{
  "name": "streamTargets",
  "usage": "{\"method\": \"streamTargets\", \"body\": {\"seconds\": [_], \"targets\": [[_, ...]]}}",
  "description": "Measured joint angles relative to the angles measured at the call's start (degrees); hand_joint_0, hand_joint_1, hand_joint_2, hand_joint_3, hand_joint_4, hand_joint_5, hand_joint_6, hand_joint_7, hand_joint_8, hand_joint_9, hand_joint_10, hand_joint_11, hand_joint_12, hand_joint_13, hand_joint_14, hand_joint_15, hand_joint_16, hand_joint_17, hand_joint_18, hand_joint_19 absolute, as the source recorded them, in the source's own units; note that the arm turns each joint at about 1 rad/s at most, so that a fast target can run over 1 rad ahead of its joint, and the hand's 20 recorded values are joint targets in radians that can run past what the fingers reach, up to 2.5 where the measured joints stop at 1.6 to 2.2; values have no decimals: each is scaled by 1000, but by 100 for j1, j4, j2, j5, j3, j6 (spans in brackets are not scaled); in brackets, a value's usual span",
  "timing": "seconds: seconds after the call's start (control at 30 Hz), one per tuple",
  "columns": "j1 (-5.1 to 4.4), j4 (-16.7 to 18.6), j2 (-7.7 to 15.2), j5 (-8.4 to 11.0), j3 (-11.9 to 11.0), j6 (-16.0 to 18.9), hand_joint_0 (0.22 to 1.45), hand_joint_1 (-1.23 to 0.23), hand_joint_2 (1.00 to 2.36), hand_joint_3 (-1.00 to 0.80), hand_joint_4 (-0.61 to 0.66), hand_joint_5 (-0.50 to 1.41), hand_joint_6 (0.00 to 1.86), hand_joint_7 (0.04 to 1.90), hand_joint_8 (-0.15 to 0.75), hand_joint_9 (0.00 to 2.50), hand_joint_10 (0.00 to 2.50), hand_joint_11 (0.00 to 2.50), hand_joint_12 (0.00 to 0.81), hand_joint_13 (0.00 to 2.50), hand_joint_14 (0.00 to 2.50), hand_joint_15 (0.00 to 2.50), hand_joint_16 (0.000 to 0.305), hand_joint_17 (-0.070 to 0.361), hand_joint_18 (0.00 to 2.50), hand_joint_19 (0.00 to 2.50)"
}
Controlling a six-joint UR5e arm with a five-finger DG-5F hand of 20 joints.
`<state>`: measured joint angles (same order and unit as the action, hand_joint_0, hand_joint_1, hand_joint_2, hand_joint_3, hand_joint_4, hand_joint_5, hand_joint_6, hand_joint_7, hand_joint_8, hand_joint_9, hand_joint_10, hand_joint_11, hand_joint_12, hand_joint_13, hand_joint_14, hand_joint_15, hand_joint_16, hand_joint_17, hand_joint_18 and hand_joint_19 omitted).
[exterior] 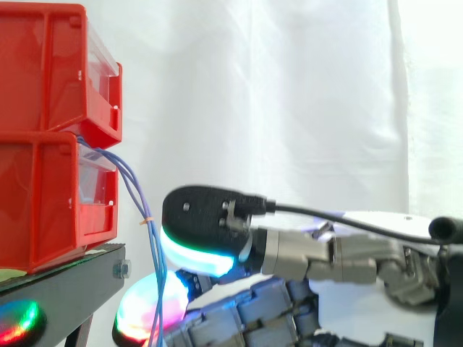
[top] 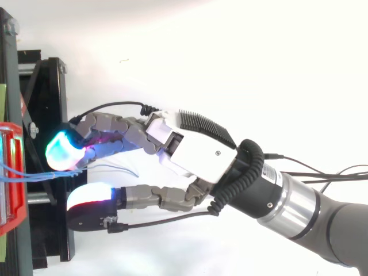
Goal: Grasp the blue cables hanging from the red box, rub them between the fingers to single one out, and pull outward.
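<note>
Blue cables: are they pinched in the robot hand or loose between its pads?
Loose, it seems: from above, the blue cables run into the gap between the robot hand's finger pads and thumb pad, which stand apart.

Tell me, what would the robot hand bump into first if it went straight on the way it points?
The blue cables. The hand points toward the red bins, and the cables hang right in front of it, maybe already touching. The black stand comes after them.

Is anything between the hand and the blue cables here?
Nothing visible does. The blue cables hang free from the red box, and the hand is right beside them.
</note>
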<state>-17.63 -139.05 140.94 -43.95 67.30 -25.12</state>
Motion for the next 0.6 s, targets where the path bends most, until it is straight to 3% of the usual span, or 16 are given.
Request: {"method": "streamTargets", "body": {"seconds": [0.17,0.27,0.6], "targets": [[-16,165,127,-5,-41,136,590,-679,1020,-238,217,-148,674,1051,294,712,10,333,412,598,16,408,52,116,396,468],[-18,195,140,-9,-73,179,592,-681,1021,-227,209,-157,704,1031,294,711,11,358,404,578,15,408,51,115,395,486],[17,-291,144,-126,-376,592,587,-681,1025,-159,181,-198,844,934,295,716,14,416,413,607,16,423,51,114,418,480]]}}
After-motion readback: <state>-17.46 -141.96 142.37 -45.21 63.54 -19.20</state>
